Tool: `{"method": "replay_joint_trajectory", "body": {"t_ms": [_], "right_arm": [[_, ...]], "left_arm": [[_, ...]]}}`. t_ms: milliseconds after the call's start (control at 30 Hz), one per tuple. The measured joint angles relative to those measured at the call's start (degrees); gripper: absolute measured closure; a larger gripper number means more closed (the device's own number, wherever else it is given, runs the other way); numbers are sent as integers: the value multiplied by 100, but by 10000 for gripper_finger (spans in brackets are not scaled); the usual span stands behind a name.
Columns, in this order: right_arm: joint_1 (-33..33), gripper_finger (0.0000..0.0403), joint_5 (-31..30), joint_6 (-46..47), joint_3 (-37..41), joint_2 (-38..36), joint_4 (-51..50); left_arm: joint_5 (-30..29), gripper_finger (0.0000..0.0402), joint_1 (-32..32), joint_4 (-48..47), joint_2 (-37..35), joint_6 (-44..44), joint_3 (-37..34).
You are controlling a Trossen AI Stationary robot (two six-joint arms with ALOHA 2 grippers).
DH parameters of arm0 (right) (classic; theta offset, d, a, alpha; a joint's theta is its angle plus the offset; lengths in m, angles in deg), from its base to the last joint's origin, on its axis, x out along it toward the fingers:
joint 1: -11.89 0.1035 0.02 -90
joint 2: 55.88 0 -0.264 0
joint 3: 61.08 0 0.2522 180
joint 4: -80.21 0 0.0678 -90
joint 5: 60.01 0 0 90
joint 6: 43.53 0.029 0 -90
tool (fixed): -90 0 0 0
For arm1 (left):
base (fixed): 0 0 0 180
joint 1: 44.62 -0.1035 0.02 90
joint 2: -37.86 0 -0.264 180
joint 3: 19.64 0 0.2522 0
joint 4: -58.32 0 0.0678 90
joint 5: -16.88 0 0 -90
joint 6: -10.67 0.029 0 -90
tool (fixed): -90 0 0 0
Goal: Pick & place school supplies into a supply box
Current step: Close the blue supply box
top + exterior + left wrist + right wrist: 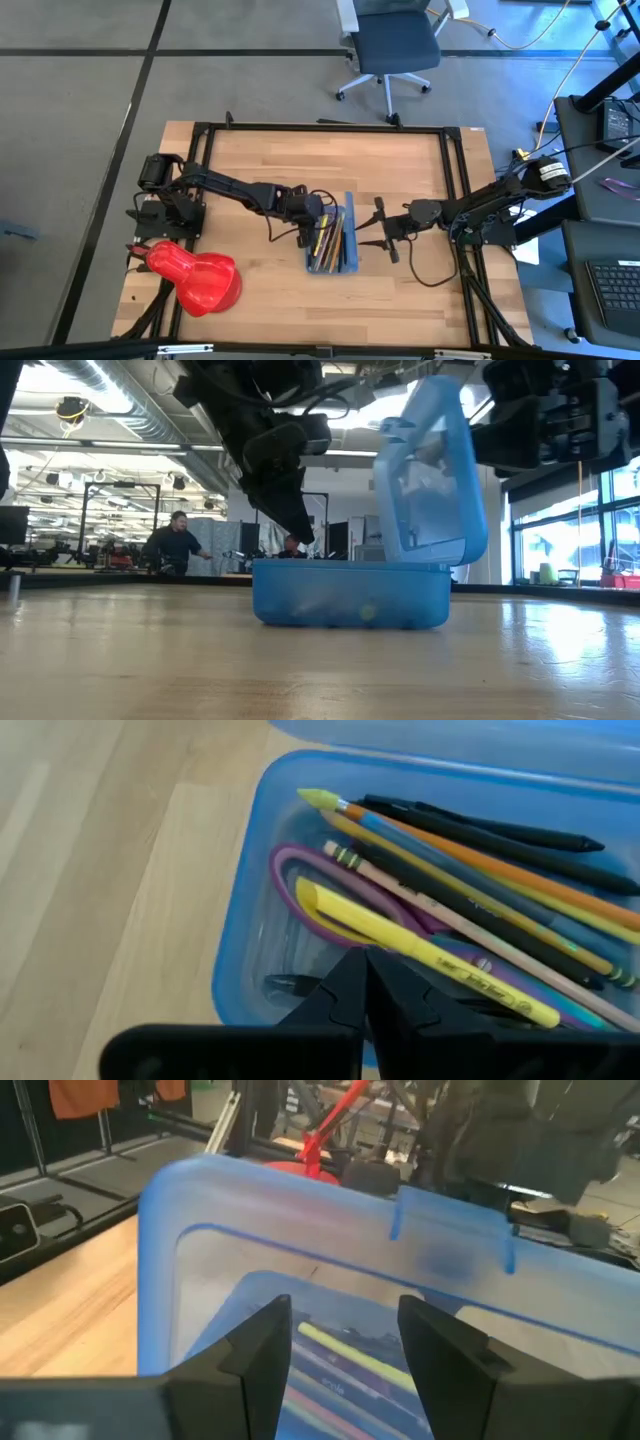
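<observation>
The translucent blue supply box point(350, 600) stands open, lid upright, pens and pencils point(470, 910) inside. Left gripper point(365, 995) is pinched closed above it; right gripper point(345, 1345) is spread near the lid.

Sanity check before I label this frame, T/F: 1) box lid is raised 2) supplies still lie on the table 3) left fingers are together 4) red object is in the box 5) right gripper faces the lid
1) True: the supply box has its lid raised.
2) False: the pens and pencils and the scissors lie inside the box.
3) True: the left gripper is shut, above the box.
4) False: the red object sits on the table near the left arm's base.
5) True: the right gripper is open, facing the lid.
</observation>
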Motion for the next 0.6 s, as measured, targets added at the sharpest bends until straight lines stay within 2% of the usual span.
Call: {"method": "replay_joint_trajectory", "body": {"t_ms": [100,267,467,600], "right_arm": [[-34,214,2,-14,-323,392,-136],[-142,214,-131,114,-882,1216,-393],[-241,214,-224,659,-1514,1893,-465],[-286,214,-223,801,-1911,2141,-1061]], "left_arm": [[-235,398,170,-21,0,-35,0],[-212,400,311,-241,-9,-285,0],[-72,396,412,-1186,-11,-781,0],[52,397,407,-1695,-11,-1039,0]]}}
